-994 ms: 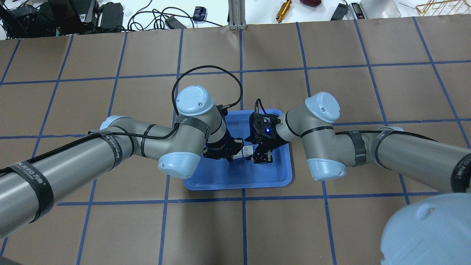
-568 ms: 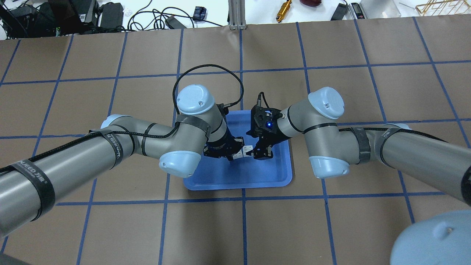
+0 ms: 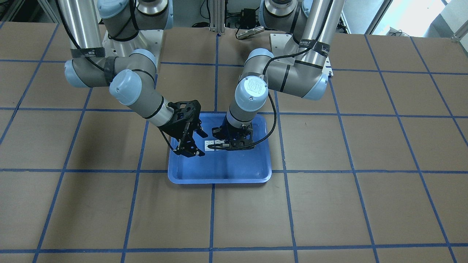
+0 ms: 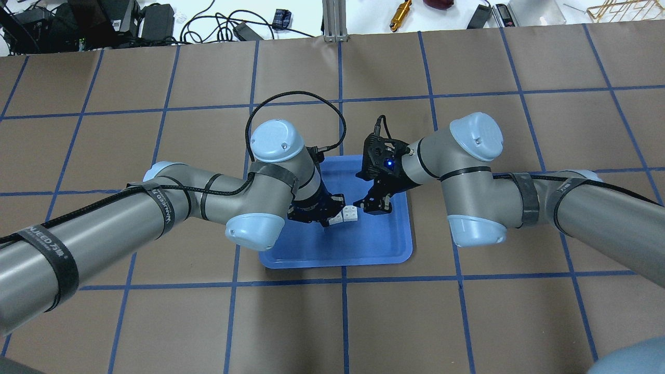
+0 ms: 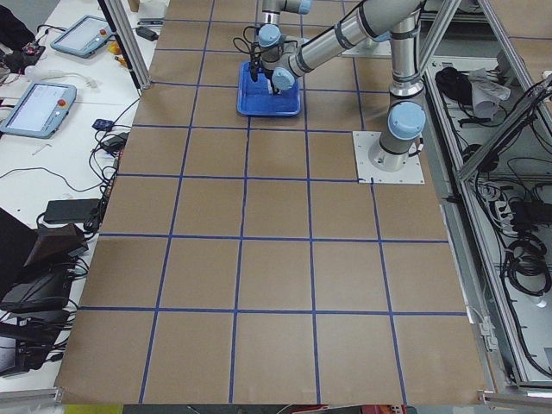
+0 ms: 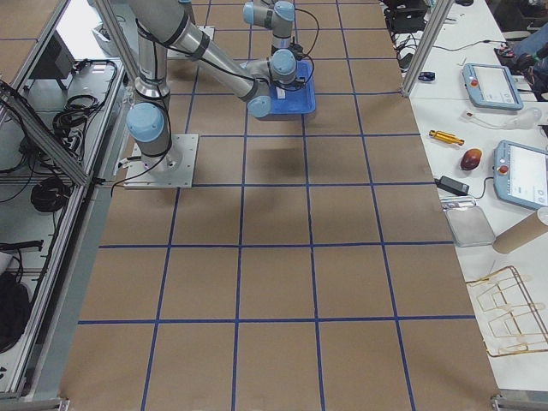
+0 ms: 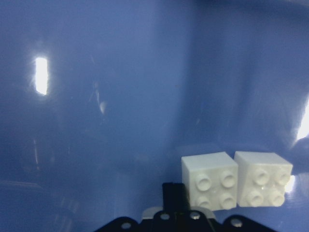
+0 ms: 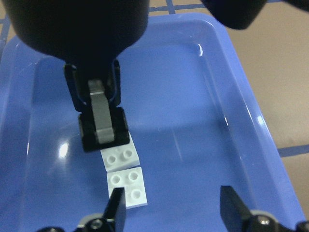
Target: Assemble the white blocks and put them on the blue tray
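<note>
White blocks point(image 8: 123, 171): two, studs up, side by side and touching, mid-floor of the blue tray point(image 8: 193, 121); whether they are locked together we cannot tell. We judge release is in hand: lift each gripper straight up, dragging neither brick. Left gripper point(image 8: 103, 133): pointing steeply down, jaws seemingly closed on nothing, tips against the left block. Right gripper point(image 8: 174, 208): tilted in from the right, jaws wide, empty.

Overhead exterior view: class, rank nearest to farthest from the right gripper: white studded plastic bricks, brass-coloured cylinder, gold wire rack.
1. White studded plastic bricks, beside the right gripper.
2. Brass-coloured cylinder, far edge.
3. Gold wire rack, far-right corner.
</note>
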`<state>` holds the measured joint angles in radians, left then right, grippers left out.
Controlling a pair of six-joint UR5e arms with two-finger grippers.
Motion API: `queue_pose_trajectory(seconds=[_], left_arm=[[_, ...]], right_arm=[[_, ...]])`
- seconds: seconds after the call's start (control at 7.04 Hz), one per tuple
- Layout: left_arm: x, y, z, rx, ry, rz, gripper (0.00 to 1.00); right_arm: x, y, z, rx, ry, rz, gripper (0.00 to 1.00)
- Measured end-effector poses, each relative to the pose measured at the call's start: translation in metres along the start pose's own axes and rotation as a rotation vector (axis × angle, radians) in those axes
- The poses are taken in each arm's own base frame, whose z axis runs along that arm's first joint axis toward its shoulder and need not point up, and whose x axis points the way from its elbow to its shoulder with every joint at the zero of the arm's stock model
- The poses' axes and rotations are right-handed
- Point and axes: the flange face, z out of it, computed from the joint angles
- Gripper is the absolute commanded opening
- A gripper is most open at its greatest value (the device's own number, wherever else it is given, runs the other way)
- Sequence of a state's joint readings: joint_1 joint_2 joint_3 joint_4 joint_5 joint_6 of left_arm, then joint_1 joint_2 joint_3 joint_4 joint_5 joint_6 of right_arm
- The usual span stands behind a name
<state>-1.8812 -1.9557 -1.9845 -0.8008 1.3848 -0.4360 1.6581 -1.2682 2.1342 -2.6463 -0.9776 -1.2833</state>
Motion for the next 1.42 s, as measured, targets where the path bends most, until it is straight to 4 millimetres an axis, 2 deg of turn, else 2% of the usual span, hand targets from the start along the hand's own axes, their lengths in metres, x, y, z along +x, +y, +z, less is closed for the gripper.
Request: queue_pose_trajectory(seconds=[0.43,0.85,1.14,1.42], left_arm=[[0.001,0.0,0.0,0.005,0.002,0.005,0.1],[0.002,0.001,0.0,0.004,0.003,0.014,0.1],[0.002,0.001,0.0,0.005,0.003,0.018,0.1],[0.003,0.001,-0.001,0.007,0.004,0.032,0.1]], right_arm=[[0.003,0.005,-0.009,-0.003,0.017,0.041,0.74],[-0.003,0.014,-0.006,-0.029,0.006,0.064,0.72],[0.0,0.021,-0.014,-0.07,0.026,0.11,0.73],[0.002,0.018,-0.027,-0.075,0.055,0.163,0.73]])
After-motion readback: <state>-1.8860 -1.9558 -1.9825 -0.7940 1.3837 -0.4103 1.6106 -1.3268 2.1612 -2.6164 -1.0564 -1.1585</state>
